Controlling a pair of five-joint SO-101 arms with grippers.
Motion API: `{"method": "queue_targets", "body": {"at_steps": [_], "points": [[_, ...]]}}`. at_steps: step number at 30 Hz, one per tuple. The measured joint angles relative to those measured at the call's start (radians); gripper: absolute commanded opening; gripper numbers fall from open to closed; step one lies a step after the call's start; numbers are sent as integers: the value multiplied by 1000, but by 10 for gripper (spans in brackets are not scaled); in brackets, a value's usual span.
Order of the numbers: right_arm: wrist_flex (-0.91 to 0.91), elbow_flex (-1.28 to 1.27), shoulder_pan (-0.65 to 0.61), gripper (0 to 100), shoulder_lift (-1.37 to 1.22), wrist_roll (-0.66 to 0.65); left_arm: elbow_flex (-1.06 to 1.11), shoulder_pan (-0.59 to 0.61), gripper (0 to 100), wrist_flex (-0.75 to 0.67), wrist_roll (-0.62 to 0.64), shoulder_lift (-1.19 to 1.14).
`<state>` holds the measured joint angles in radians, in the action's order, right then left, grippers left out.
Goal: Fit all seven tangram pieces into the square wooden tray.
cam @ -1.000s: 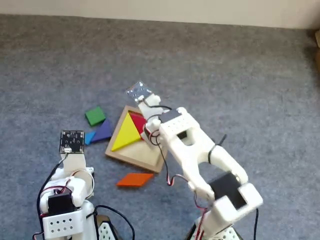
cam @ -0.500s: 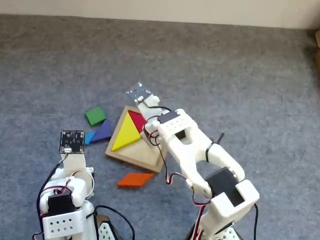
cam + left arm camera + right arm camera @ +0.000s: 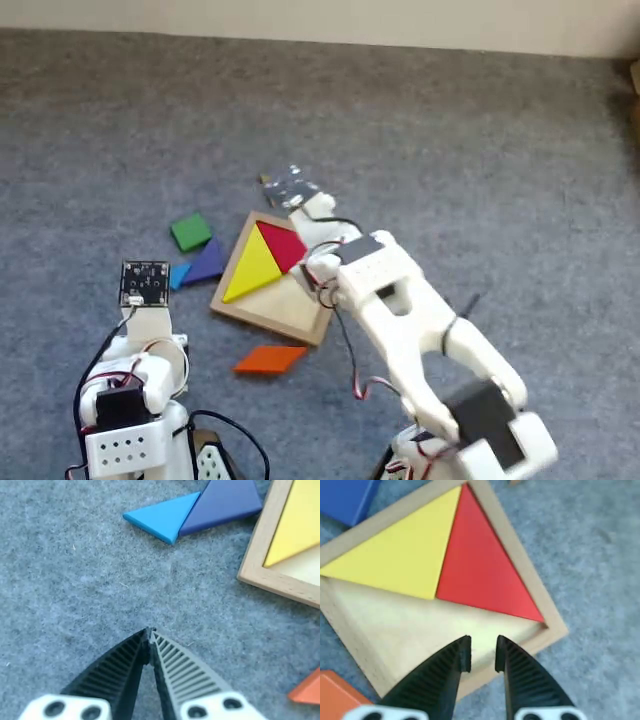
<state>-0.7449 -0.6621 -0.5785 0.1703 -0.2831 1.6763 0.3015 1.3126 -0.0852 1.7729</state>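
Observation:
The square wooden tray [image 3: 300, 318] lies turned on the grey carpet, with a yellow triangle [image 3: 251, 268] and a red triangle [image 3: 283, 246] side by side in its far half. My right gripper [image 3: 482, 652] hangs just above the tray's bare wood [image 3: 395, 625], close to the red triangle [image 3: 480, 575], its fingers a little apart and empty. My left gripper [image 3: 150, 632] is shut over bare carpet, short of a light blue triangle [image 3: 162, 517] and a dark blue triangle [image 3: 225, 502]. A green square [image 3: 190, 231] and an orange parallelogram [image 3: 270, 358] lie outside the tray.
The right arm [image 3: 400, 320] reaches over the tray's right corner and hides that part. The left arm [image 3: 135, 390] stands at the near left. Open carpet stretches beyond the tray and to the right.
The right arm's wrist rose a little, uncovering more of the red triangle. The left arm and all pieces stayed put.

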Motion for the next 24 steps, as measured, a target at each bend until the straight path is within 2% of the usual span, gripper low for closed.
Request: {"method": "queue_targets", "body": {"at_steps": [9,17,24], "points": [[-2,-91,25,91,203,0,0,0,7,0,0,0],[112,-233,40,91,321,0,0,0,7,0,0,0],[124,-351,81,91,578,0,0,0,7,0,0,0]]}}
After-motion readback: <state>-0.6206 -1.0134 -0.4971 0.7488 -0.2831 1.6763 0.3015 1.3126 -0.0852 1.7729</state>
